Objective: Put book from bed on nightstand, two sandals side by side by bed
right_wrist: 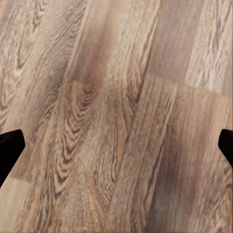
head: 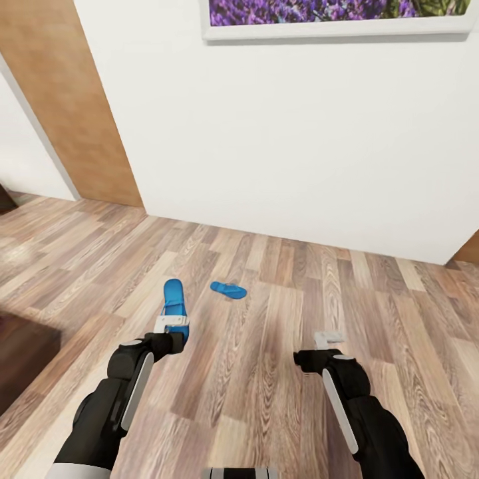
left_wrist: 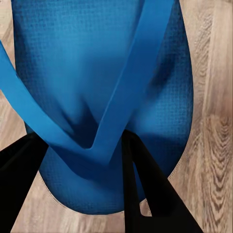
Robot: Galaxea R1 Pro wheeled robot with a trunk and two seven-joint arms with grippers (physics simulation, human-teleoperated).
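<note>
One bright blue sandal (head: 174, 297) sticks out forward from my left gripper (head: 173, 324), just above the wood-plank floor. In the left wrist view the sandal (left_wrist: 102, 73) is very close, and its strap end sits between the two black fingers (left_wrist: 145, 189) of the left gripper (left_wrist: 80, 145), which is shut on it. The other blue sandal (head: 228, 289) lies flat on the floor a short way to the right and farther off. My right gripper (head: 327, 339) hangs open over bare planks, its fingertips (right_wrist: 10, 145) wide apart. The book, bed and nightstands are out of view.
A white wall (head: 299, 133) runs across ahead, with a framed purple picture (head: 332, 16) high on it. A brown wooden door (head: 73, 100) stands at the left. A dark brown block (head: 20, 359) sits low at the left edge. Open floor (head: 266, 372) lies ahead.
</note>
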